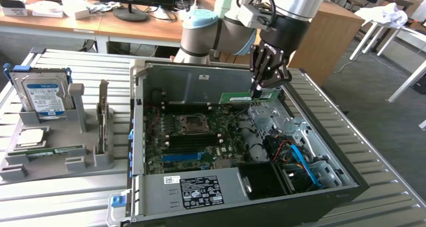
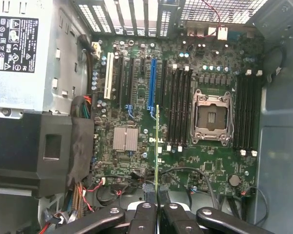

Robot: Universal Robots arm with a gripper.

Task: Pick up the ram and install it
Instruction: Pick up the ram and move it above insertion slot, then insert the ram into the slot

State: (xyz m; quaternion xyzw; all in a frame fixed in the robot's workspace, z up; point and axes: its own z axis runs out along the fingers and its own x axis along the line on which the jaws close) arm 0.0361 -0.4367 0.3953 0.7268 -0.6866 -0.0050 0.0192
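Ram (image 1: 241, 98) hung pinched in the nearly closed gripper (image 1: 259, 92), above the open case (image 1: 193, 82) and not yet seated. Install probably called for aligning it with the slots (image 2: 178, 105).

You've got the ram (image 1: 243, 97) clamped near its middle in the end effector (image 1: 262, 91), held up inside the open case (image 1: 137, 137), above the motherboard (image 1: 193, 137) and not seated in any slot. It's a long, thin green stick, roughly level and standing on its long edge, with one end pointing toward the exterior view's left, near the case's back wall. From the wrist view you see it edge-on (image 2: 157, 146), a thin yellow-green line running out from between the fingers (image 2: 145, 214), just beside the blue slot (image 2: 152, 85) and the black slots (image 2: 178, 107).
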